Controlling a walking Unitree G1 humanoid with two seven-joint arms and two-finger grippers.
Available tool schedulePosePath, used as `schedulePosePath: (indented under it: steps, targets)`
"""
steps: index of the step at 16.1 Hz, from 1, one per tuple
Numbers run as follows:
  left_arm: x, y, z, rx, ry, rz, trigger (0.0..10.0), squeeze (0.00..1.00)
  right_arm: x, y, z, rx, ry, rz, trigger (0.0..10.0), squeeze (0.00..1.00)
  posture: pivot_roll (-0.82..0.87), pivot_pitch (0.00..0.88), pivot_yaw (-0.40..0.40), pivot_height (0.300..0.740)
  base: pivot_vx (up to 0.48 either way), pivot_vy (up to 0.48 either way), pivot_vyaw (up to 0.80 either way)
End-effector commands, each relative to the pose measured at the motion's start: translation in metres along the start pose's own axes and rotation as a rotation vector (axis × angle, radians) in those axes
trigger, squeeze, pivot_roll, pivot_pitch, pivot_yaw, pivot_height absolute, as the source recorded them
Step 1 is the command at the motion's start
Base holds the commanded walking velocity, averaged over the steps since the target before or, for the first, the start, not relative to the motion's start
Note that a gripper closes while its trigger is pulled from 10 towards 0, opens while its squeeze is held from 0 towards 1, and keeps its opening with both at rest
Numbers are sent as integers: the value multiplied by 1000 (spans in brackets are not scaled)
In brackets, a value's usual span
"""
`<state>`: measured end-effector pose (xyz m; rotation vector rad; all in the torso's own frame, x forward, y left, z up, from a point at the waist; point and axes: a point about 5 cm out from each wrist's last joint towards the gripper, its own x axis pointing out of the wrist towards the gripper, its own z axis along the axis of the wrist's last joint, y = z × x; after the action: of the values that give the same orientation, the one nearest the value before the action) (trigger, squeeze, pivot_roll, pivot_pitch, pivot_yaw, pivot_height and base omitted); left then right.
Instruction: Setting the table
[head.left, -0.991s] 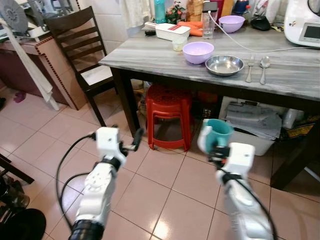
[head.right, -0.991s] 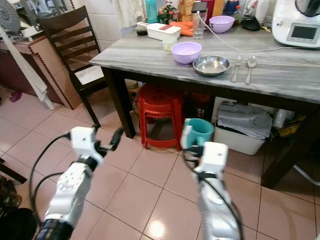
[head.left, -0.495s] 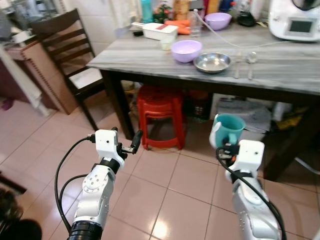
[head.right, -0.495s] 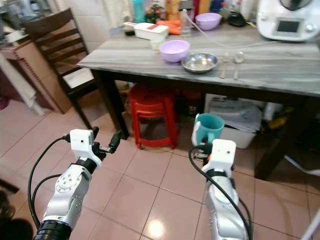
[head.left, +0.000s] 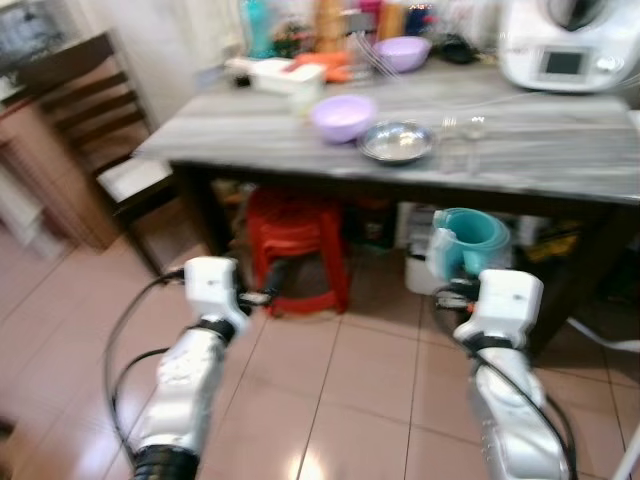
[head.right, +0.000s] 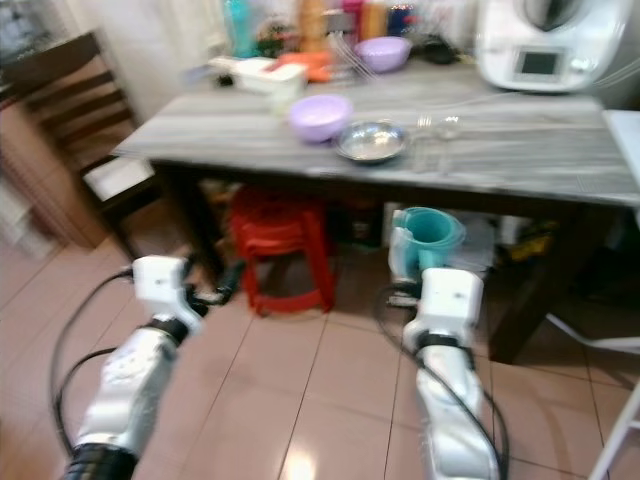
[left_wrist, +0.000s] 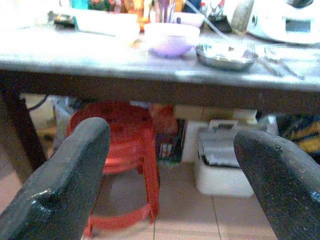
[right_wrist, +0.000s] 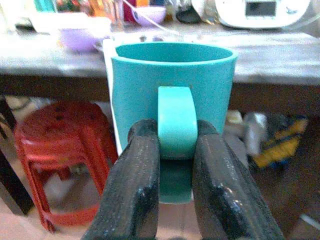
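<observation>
Under the grey worktop (head.left: 560, 150), toward its left end, stands a red plastic stool (head.left: 298, 240) on the pinkish tiled floor (head.left: 360, 370), and to the right of it, further under, sits a pale storage box (left_wrist: 220, 165) with something yellow and dark (right_wrist: 272, 145) beside it. A dark wooden chair (head.left: 95, 130) with a pale seat stands at the left end, with a brown cabinet (head.left: 35, 175) further left. At the far right corner rests a white kitchen appliance (head.left: 565, 45) with a small screen, and bottles and containers, blurred, crowd the far edge (head.left: 330, 15).
</observation>
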<state>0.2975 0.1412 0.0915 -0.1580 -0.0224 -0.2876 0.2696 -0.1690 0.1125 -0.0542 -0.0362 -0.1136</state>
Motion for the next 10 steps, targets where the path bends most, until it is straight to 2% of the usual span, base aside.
schedulePosePath:
  steps: [1,10]
  targets:
    - [2,-5,5,-4,-14,-23,10000,0,0,-10,11,-33,-42,-42,10000,0,-146,0,122,740,465,0,0]
    - [-2,-7,6,-12,-1,-70,10000,0,-3,-19,25,-99,-92,-94,10000,0,-161,0,122,740,478,0,0]
